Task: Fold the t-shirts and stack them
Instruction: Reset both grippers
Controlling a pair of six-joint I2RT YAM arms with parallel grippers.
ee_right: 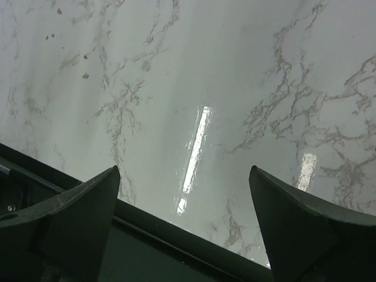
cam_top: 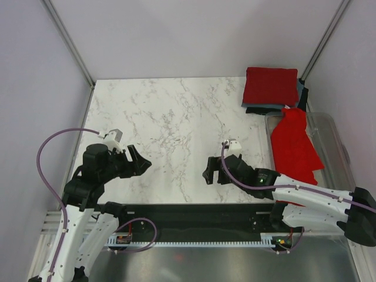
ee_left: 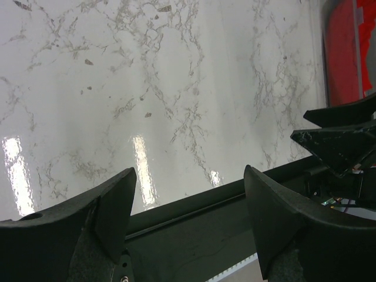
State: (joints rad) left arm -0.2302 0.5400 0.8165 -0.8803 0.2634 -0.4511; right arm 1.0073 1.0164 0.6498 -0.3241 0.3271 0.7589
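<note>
Lower left: left gripper (cam_top: 140,160), fingers apart, empty. Centre: right gripper (cam_top: 212,175), likewise apart and empty. Upper right: crimson t-shirt (cam_top: 270,86), folded, topping the stack (cam_top: 260,107). Just below, draped over clear bin (cam_top: 338,136): red t-shirt (cam_top: 294,147), seemingly unfolded, yet to stack.
</note>
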